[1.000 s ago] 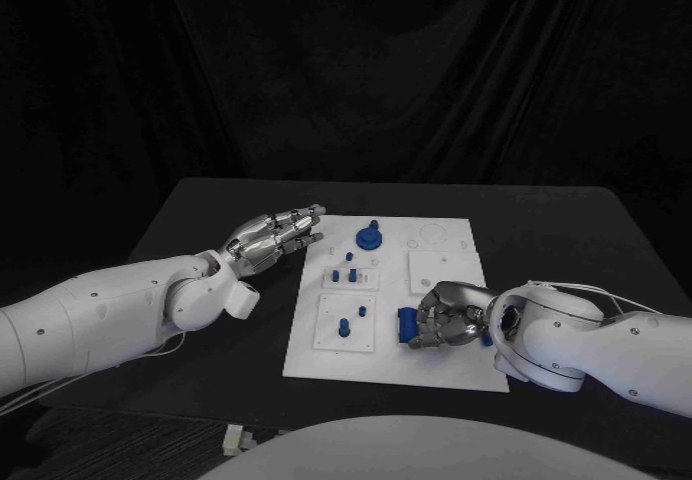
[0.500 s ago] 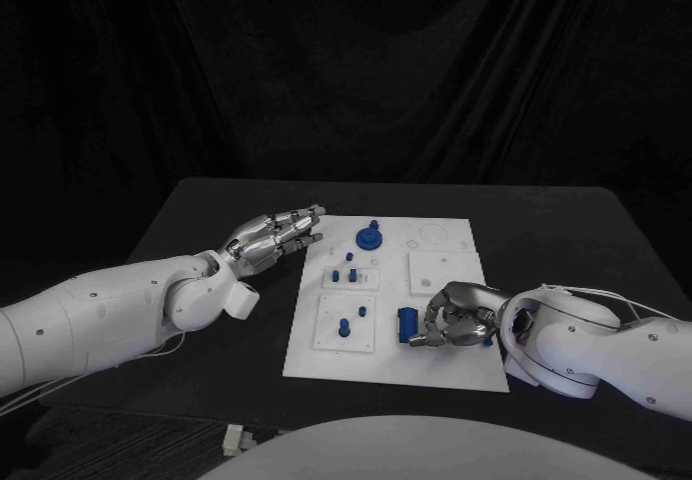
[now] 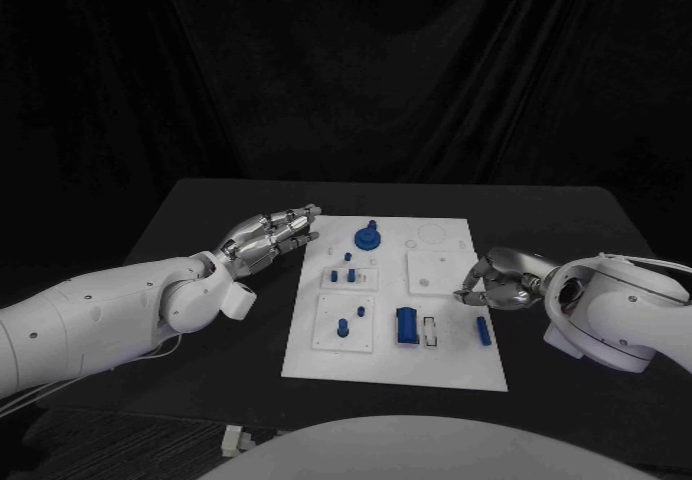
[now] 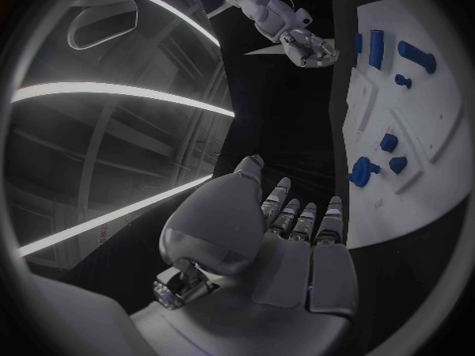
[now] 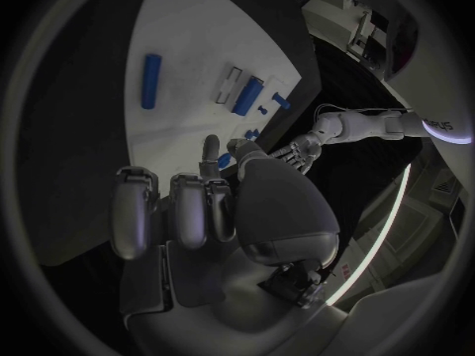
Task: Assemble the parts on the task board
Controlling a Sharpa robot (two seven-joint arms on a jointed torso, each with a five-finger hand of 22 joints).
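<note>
Task board [image 3: 447,350], white, lies mid-desk [image 3: 188,215]; blue parts stand in it, a rod [image 3: 483,331] lying near its right edge. Left hand [image 3: 270,240] hovers at the board's far-left corner, fingers straight, empty. Right hand [image 3: 498,281] at the right edge, fingers curled, holding nothing.

Left wrist: palm [image 4: 262,245] flat beside board [image 4: 416,174].

Right wrist: fingers [image 5: 173,213] bent inward, empty; rod [image 5: 150,80] apart.

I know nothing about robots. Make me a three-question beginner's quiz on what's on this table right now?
1. True or false: the right robot hand holds a blue part.
2. Which lies nearest the board's right edge? A) round blue knob B) slim blue bar C) blue block
3. Fill in: the left robot hand hovers beside the white ____.

Key: 1 false; 2 B; 3 board.
</note>
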